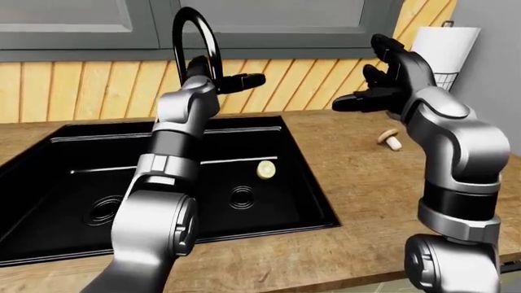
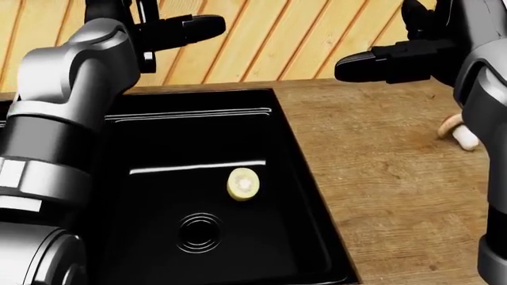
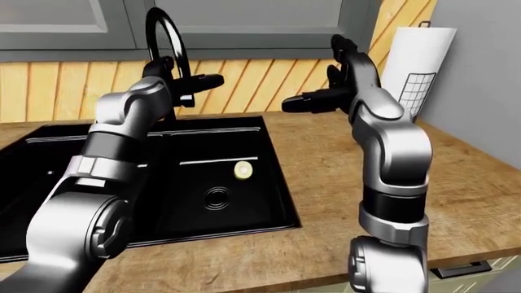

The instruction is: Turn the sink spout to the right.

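Observation:
The black arched sink spout [image 1: 188, 9] rises behind the black sink [image 1: 73, 183], near the top of the left-eye view. My left hand [image 1: 244, 81] is raised at the spout's lower part, right beside it, with its fingers stretched out to the right. I cannot see the fingers close round the spout. It also shows at the top left of the head view [image 2: 190, 27]. My right hand [image 1: 362, 91] is open and empty, held up over the wooden counter to the right of the spout, fingers pointing left.
A cut yellow-green fruit half [image 2: 243, 183] lies in the sink basin above the drain [image 2: 198, 233]. A mushroom [image 1: 391, 140] lies on the wooden counter [image 1: 366, 183] at the right. A paper towel roll [image 3: 415, 67] stands by the wall at the far right.

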You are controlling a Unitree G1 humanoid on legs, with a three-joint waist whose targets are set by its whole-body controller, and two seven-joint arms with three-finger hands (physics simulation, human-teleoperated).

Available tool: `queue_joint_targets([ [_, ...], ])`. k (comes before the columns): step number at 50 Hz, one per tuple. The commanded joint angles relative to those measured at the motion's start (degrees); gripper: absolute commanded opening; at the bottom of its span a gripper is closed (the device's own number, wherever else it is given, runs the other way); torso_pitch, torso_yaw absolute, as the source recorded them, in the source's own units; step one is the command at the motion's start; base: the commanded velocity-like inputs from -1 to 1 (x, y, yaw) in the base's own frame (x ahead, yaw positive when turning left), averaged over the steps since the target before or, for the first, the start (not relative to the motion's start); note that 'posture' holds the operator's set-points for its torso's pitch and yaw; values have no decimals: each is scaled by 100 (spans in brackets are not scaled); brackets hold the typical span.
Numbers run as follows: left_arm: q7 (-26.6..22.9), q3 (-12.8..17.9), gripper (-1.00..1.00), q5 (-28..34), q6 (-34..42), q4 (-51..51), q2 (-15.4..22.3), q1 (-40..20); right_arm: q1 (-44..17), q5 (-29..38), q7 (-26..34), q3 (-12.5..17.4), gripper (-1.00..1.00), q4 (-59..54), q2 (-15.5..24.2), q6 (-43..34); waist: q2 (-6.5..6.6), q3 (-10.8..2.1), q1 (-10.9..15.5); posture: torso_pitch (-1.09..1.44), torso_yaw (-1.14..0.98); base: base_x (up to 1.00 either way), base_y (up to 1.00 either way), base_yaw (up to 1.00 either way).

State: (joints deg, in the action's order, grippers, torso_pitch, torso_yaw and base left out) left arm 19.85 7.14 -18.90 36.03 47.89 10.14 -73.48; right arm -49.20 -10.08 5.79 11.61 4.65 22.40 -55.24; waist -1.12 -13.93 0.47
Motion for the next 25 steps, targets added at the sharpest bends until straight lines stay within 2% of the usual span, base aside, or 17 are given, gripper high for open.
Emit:
queue_joint_targets([
  [1, 0, 7, 100, 7, -148, -209, 40, -257, -188, 0, -21, 60, 100, 157, 68, 157, -11, -98, -1, -35, 0, 0, 0, 0],
  [25, 230, -107, 100, -41, 209, -747, -279, -184, -93, -84, -42, 114, 100, 340, 132, 65, -35, -92, -6, -35, 0, 0, 0, 0],
])
